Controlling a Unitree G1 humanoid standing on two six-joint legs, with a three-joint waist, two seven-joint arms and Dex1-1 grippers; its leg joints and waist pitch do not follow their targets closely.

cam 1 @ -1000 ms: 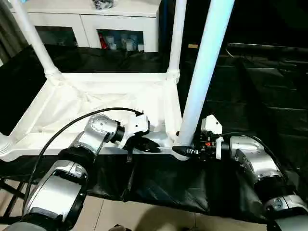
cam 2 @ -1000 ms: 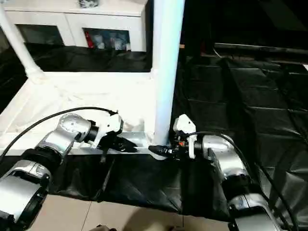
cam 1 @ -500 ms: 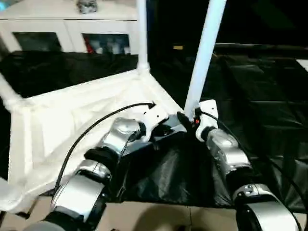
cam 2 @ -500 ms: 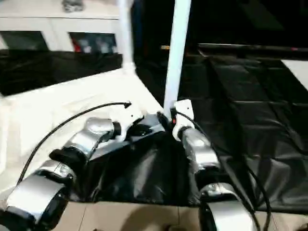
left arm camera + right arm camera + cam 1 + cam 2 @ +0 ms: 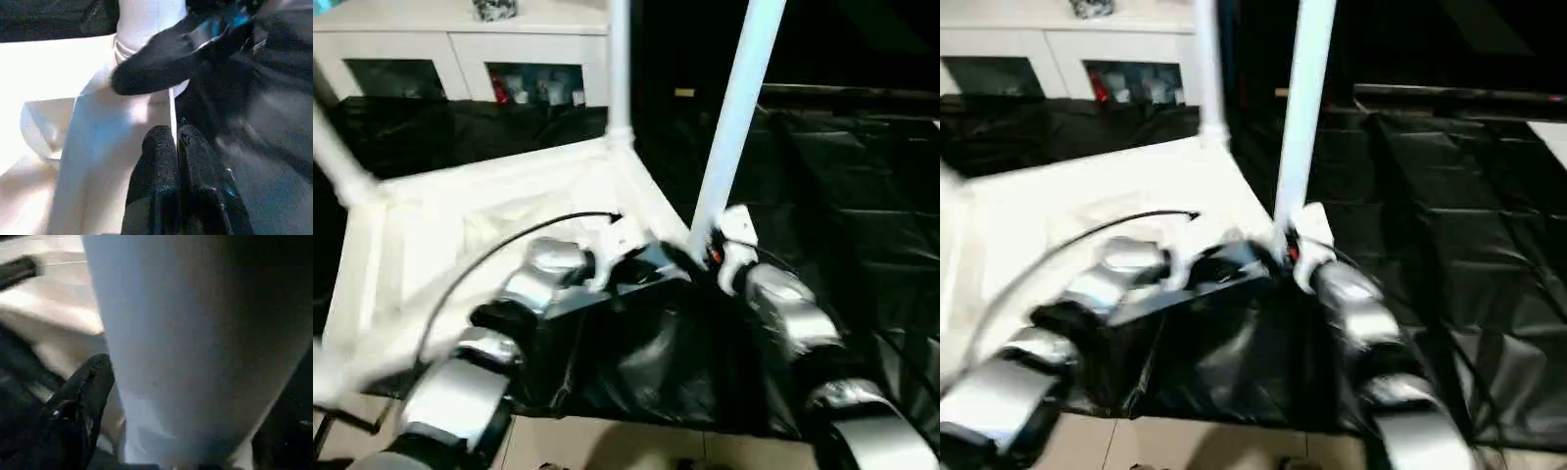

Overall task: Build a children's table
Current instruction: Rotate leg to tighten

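Tabletop (image 5: pixel 431 225) lies upside down across the left and centre of the head view, on a black sheet (image 5: pixel 862 196). At centre my left end effector (image 5: pixel 175 134), pressed together, rests on its rim just beside the corner socket. Right of centre, my right end effector (image 5: pixel 702 250) sits at the foot of the upright leg (image 5: pixel 729 127); whether it clamps I cannot tell. I should brace the rim and press the leg straight down, untilted.

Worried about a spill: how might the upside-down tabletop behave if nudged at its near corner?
The tabletop probably slides or pivots easily: thin white plastic on slick black sheeting. Its upright legs look long, so it may wobble.
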